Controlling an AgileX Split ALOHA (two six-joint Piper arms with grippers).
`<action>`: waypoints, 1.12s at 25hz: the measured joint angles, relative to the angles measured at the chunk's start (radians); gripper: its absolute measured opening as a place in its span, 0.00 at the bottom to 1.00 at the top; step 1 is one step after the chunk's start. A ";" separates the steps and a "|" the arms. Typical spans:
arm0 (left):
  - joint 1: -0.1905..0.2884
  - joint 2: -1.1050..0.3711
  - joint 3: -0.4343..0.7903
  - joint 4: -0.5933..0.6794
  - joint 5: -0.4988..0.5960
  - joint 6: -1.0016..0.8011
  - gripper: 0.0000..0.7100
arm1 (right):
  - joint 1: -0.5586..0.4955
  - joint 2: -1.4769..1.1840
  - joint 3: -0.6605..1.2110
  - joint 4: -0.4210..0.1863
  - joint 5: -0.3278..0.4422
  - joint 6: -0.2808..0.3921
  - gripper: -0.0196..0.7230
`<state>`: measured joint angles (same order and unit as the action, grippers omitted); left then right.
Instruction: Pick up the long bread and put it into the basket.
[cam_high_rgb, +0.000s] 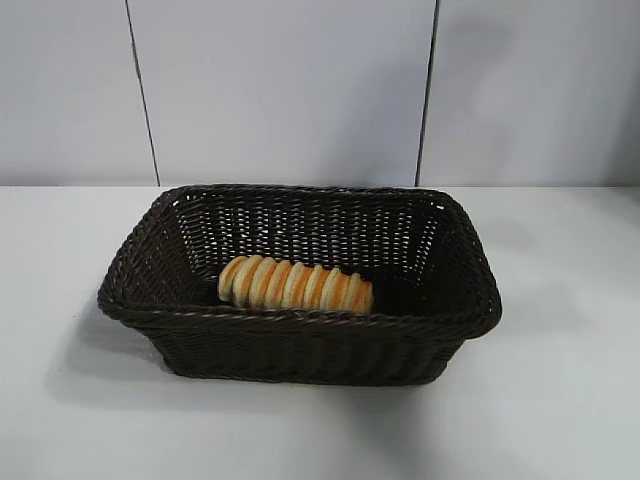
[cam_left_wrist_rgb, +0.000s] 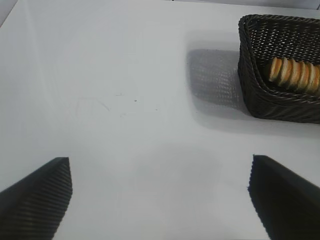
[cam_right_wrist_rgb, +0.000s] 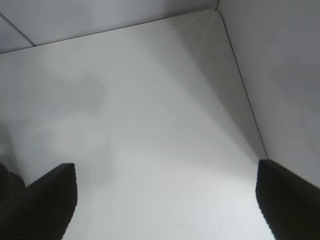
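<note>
Inside the dark brown woven wicker basket (cam_high_rgb: 300, 340), the striped golden-tan long bread (cam_high_rgb: 295, 285) is lying (near the front wall) while both grippers, left (cam_left_wrist_rgb: 160, 200) and right (cam_right_wrist_rgb: 165, 200), are hanging spread wide over the white table (cam_high_rgb: 560, 400).

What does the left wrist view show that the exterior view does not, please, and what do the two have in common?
Only the left wrist view shows the left gripper, its fingers spread wide over bare table, well apart from the basket. Only the exterior view shows the whole basket, all four sides, and the wall panels behind it; neither arm appears there. Both show the long bread lying inside the basket near one long side, and the white table.
</note>
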<state>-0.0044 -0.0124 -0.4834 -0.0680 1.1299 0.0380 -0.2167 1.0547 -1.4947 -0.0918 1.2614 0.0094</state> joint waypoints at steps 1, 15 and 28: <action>0.000 0.000 0.000 0.000 0.000 0.000 0.98 | 0.000 -0.046 0.026 -0.004 0.001 0.000 0.96; 0.000 0.000 0.000 0.000 0.000 0.000 0.98 | 0.056 -0.712 0.503 -0.031 -0.118 0.001 0.96; 0.000 0.000 0.000 0.000 0.000 0.000 0.98 | 0.162 -1.032 0.772 -0.034 -0.074 0.075 0.96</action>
<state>-0.0044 -0.0124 -0.4834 -0.0680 1.1299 0.0383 -0.0545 0.0227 -0.7224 -0.1254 1.1878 0.0843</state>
